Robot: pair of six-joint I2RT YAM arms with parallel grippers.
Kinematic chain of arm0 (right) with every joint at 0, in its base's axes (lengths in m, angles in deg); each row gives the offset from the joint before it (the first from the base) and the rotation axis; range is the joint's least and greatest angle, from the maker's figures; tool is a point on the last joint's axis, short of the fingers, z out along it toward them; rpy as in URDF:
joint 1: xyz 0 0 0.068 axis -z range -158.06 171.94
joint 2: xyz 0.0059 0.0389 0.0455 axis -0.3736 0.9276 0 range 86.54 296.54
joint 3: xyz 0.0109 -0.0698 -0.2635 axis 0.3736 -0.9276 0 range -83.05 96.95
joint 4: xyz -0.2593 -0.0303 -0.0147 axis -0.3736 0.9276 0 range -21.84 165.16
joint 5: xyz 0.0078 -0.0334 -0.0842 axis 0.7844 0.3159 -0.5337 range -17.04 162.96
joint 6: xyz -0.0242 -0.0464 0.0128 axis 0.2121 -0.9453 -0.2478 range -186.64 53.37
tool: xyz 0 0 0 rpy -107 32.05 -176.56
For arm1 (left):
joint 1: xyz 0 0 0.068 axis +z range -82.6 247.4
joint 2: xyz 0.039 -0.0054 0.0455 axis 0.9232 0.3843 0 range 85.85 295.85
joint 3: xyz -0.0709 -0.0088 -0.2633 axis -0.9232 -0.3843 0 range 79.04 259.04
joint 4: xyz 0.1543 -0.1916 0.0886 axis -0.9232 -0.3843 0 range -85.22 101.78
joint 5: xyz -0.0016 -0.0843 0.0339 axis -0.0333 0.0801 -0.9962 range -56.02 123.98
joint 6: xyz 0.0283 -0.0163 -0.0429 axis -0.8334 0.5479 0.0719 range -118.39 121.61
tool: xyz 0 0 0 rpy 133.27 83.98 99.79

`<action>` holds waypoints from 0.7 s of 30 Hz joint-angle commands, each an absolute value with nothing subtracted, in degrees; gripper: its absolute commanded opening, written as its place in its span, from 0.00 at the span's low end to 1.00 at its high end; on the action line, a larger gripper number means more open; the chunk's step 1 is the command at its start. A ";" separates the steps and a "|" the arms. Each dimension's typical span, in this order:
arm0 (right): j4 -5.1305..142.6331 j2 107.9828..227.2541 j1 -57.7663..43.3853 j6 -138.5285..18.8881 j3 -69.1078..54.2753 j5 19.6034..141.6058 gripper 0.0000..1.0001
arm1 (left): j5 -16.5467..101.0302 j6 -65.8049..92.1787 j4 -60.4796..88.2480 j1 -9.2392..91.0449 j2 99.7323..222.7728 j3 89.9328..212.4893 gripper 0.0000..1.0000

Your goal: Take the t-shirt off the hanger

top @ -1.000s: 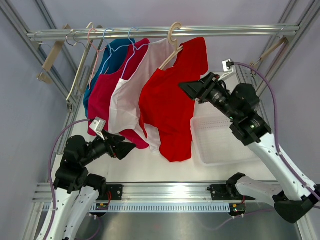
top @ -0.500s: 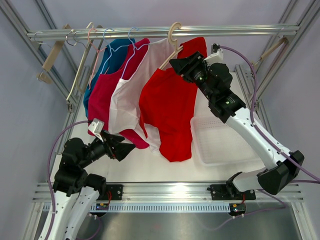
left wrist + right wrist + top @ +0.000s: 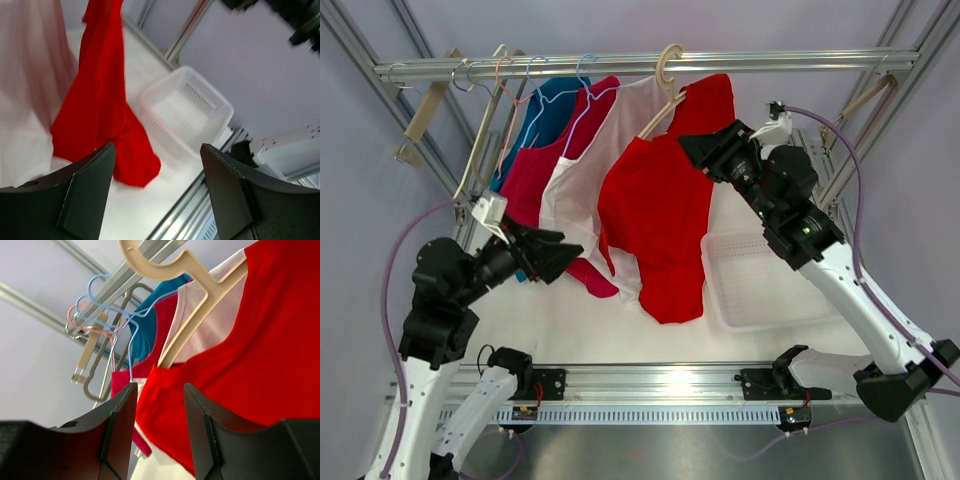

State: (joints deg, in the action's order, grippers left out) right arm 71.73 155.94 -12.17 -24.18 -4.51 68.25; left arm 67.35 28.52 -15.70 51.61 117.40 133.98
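A red t-shirt (image 3: 660, 215) hangs from a beige hanger (image 3: 665, 85) on the metal rail (image 3: 650, 65); it also shows in the right wrist view (image 3: 260, 340) with the beige hanger (image 3: 200, 295), and in the left wrist view (image 3: 100, 100). My right gripper (image 3: 692, 152) is open and empty, just right of the shirt's shoulder below the hanger; in its own view the gripper (image 3: 160, 415) faces the shirt's edge. My left gripper (image 3: 570, 258) is open and empty, raised at the left, by the lower hems of the pink and white garments. In its own view the gripper (image 3: 157, 175) points at the red hem.
On the rail left of the red shirt hang a white garment (image 3: 575, 195), a magenta one (image 3: 530, 185) and a teal one (image 3: 535, 110), plus empty hangers (image 3: 485, 110). A white plastic basket (image 3: 760, 280) stands on the table at the right, also in the left wrist view (image 3: 187, 107).
My left arm has risen and moved up-left toward the hanging garments. My right gripper swung up to the hanger, then drew back a little to the right of the shirt's shoulder.
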 commanded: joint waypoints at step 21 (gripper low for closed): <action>92.05 126.80 -12.87 -41.23 -20.74 81.14 0.48 | 32.59 -1.11 -19.85 31.54 181.19 204.78 0.62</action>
